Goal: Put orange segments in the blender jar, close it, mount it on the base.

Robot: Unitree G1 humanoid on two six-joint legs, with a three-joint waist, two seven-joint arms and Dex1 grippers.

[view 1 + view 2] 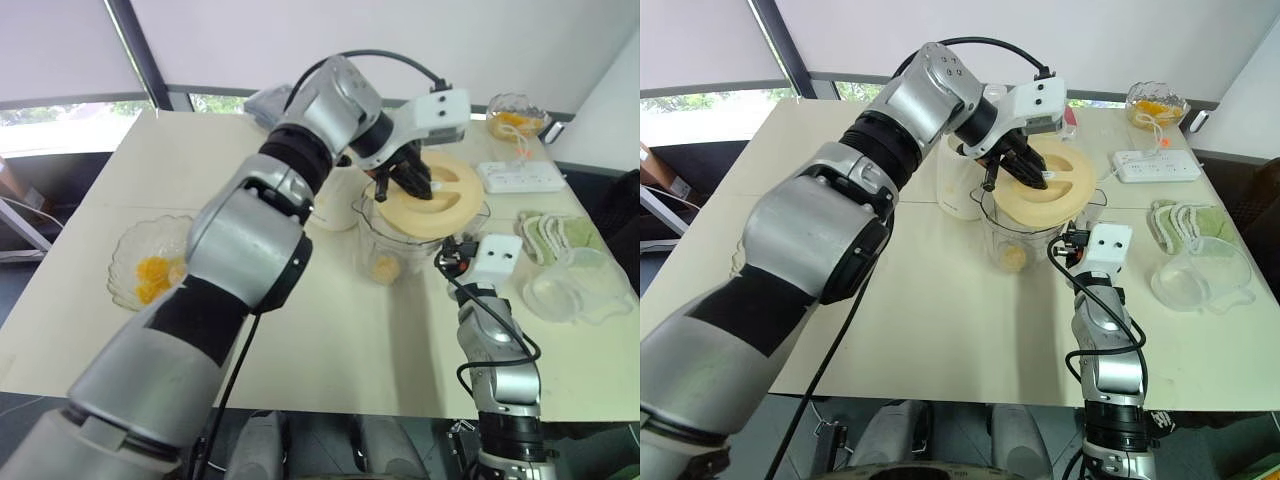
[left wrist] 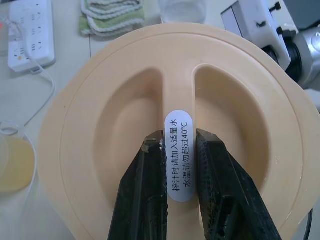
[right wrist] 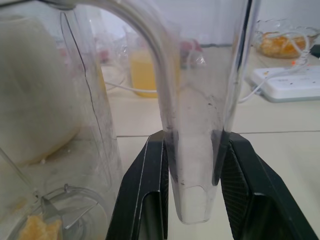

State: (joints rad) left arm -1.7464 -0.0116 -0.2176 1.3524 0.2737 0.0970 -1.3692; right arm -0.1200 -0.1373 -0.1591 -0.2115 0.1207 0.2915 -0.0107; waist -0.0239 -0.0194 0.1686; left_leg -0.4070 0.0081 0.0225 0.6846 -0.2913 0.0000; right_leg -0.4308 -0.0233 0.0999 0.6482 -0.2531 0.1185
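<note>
**Mia:** Looking at the blender jar (image 1: 1025,240), I see it stands in the middle of the tabletop (image 1: 940,320). The left gripper (image 2: 181,165) is pinched shut on the ridge across the cream-yellow lid (image 2: 175,125). The lid sits tilted over the jar's mouth. I can't tell if it is pushed down all the way.

**Ben:** And the other one?

**Mia:** The right gripper (image 3: 192,165) is squeezed on the jar's clear handle (image 3: 192,150), one finger on each side. It keeps the jar from sliding.

**Ben:** Are the orange segments (image 1: 1013,257) in?

**Mia:** Some are at the bottom, near the blade. More lie in the wavy glass bowl (image 1: 135,262) at the robot's left. The base (image 1: 962,185) stands just behind the jar, partly hidden by the arm.

**Ben:** Is the jar hard to hold?

**Mia:** I think it is smooth and slippery, and stiff plastic, not very heavy with so little fruit. The handle is the best place to grab. The lid looks light and hard, and its ridge is good for pinching. If it goes on crooked, I guess it could pop off.

**Ben:** So closing comes first, then lifting onto the base.

**Mia:** Yes, I think so.
</note>
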